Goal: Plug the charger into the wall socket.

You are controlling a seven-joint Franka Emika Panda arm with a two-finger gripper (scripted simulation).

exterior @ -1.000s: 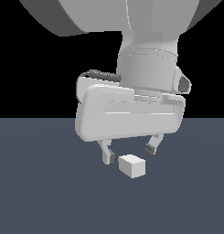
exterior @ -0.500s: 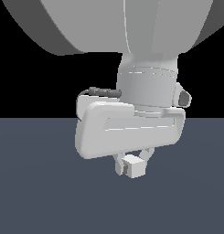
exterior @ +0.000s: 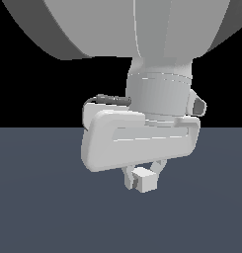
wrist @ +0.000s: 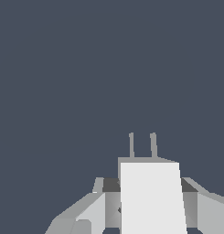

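Closed snugly on the charger (exterior: pixel 144 181), the hand (exterior: pixel 142 179). Best kept square, prongs (wrist: pixel 142 145) forward, lifted gently off the worktop (exterior: pixel 43 207); wall socket unseen.

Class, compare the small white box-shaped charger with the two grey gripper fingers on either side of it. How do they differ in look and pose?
1. The charger is bright white; the gripper fingers are duller grey.
2. The charger is one plain box with two thin prongs; the fingers are a pair of angled, faceted pieces.
3. The charger sits in the middle; the fingers press on it from both sides.
Both are pale and unmarked.
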